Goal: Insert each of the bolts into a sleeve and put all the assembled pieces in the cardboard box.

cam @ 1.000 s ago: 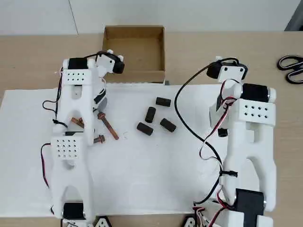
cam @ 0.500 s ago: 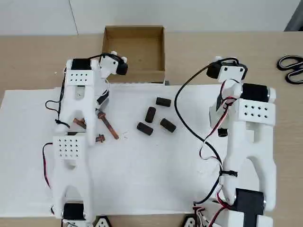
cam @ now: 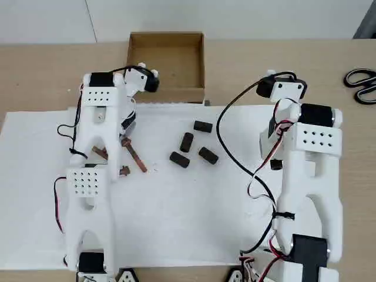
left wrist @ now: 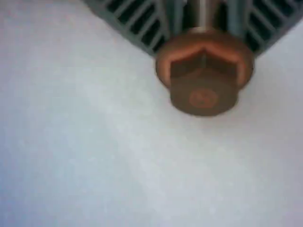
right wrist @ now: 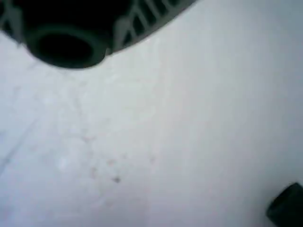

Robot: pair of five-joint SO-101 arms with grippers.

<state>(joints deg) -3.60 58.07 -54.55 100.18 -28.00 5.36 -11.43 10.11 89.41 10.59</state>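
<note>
From above, loose bolts lay on the white sheet beside my left arm, four sleeves sat mid-sheet, and the cardboard box stood beyond the sheet's far edge. At my left wrist, my left gripper was clamped on a bolt, shank between the ribbed fingers, hex head jutting clear. At my right wrist, my right gripper pinched a sleeve, its open end showing beside a ribbed finger

Overhead camera; both wrist cameras close above white sheet
</note>
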